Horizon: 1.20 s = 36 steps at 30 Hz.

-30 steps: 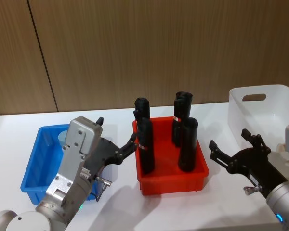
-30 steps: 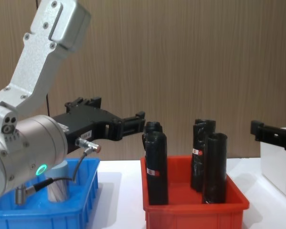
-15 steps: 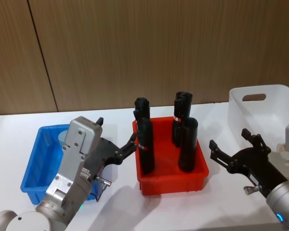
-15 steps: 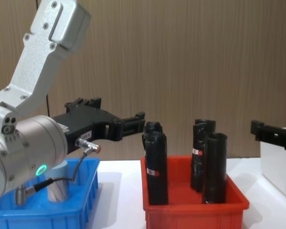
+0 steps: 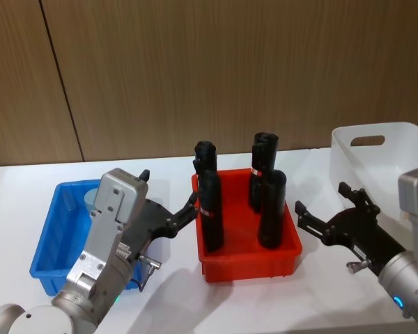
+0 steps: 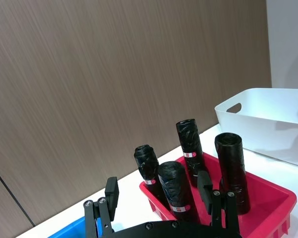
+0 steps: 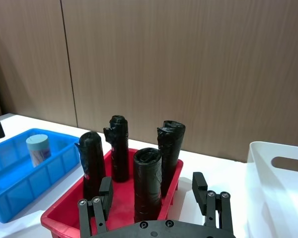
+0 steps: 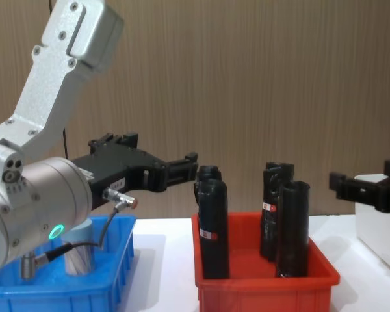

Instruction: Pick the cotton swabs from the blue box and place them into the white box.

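**Black rolls stand between the right claw and the swab tub**

Black rolls (image 5: 210,209) stand upright, four of them, in the red bin (image 5: 247,264) at centre of the head view, right between the two boxes. Risk: a claw crossing low could knock a roll over or catch the red rim.

The blue box (image 5: 52,243), lower left, holds one cotton swabs tub (image 7: 39,149), upright at its far end and partly hidden behind the left arm in the head view. Reaching in blind could tip it or hit the thick rim.

The white box (image 5: 383,156), right edge, looks empty as far as its inside shows.

Left claw (image 5: 168,200) hovers over the blue box's right rim, fingers spread, holding nothing. Right claw (image 5: 322,211) hovers over the worktop (image 5: 160,170) between red bin and white box, also spread and empty.
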{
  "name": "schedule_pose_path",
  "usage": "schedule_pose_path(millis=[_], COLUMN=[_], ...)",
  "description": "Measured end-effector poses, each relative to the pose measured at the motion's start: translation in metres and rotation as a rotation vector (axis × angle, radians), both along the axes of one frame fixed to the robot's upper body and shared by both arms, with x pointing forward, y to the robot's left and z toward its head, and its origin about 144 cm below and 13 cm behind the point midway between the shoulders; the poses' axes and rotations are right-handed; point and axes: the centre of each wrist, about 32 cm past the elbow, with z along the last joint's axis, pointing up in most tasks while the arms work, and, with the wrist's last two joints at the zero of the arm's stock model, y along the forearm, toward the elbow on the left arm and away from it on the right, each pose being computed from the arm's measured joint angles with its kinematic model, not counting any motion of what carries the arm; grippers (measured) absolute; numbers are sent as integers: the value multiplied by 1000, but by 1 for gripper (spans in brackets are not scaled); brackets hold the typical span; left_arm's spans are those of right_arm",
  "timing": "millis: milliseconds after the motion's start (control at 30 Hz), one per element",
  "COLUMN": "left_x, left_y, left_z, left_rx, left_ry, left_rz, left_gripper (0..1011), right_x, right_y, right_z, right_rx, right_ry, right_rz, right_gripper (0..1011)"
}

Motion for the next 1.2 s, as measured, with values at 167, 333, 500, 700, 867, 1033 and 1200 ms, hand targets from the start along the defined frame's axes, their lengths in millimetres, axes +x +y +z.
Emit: schedule_pose_path(millis=[167, 333, 500, 700, 867, 1033, 1200], left_x=[0, 0, 0, 0, 0, 0, 0], left_y=[0, 0, 0, 0, 0, 0, 0], left_z=[0, 0, 0, 0, 0, 0, 0], left_rx=[0, 0, 0, 0, 0, 0, 0], left_ry=[0, 0, 0, 0, 0, 0, 0], left_rz=[0, 0, 0, 0, 0, 0, 0], left_gripper=[1004, 1004, 1004, 1004, 1004, 1004, 1004], right_x=[15, 28, 42, 58, 73, 85, 99], right_y=[-4, -7, -11, -15, -17, -18, -16], right_z=[-3, -6, -10, -14, -18, -21, -24], right_rx=[-5, -3, 11, 28, 46, 60, 76], right_ry=[14, 29, 48, 67, 82, 91, 101], right_rz=[29, 58, 92, 128, 162, 185, 207], right_gripper=[1001, 1001, 1001, 1001, 1001, 1001, 1001])
